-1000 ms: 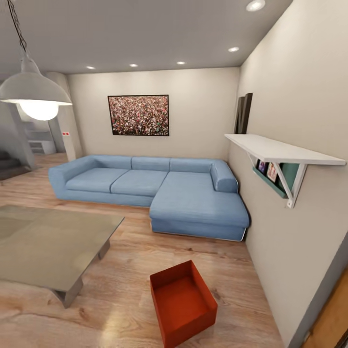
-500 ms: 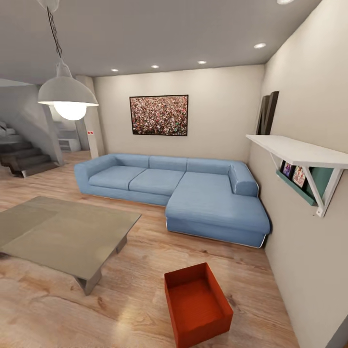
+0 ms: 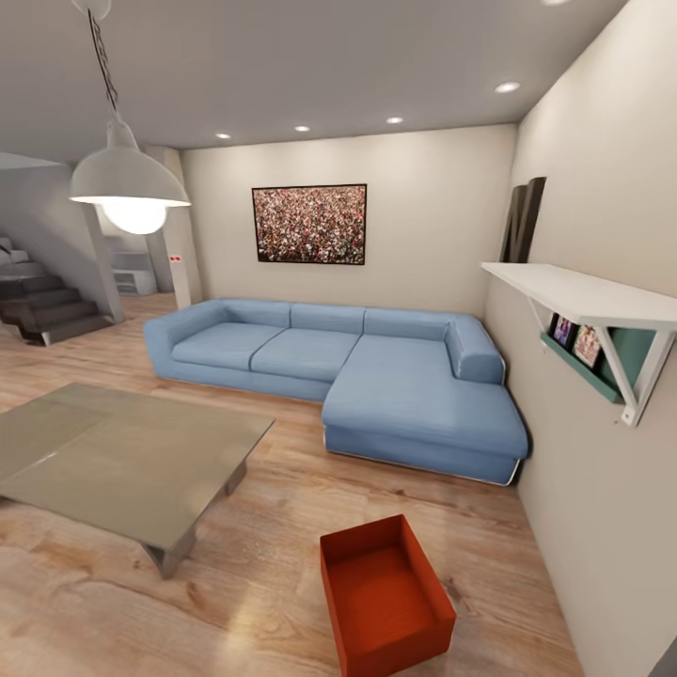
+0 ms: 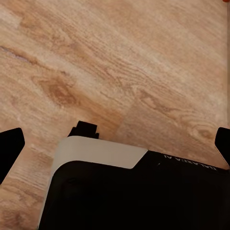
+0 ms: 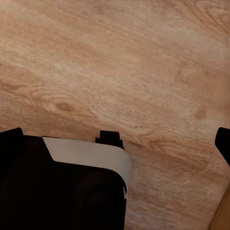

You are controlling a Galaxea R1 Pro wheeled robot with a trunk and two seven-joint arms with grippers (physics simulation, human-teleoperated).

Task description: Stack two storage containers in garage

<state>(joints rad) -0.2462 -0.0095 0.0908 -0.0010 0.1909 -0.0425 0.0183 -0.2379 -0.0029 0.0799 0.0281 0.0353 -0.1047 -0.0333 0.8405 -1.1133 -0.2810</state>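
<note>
On the plank floor near the sofa, one storage container is sitting; both jaws are hanging released, so approaching squarely seems wise

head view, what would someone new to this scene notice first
The eye likely goes first to the orange-red open-topped rectangular box sitting alone on the light wood plank floor at the near edge, close to the right wall. Behind it, the big blue corner sofa fills the far corner under a dark-framed speckled picture. To the left, a white pendant lamp hangs glowing above a low grey table.
</note>
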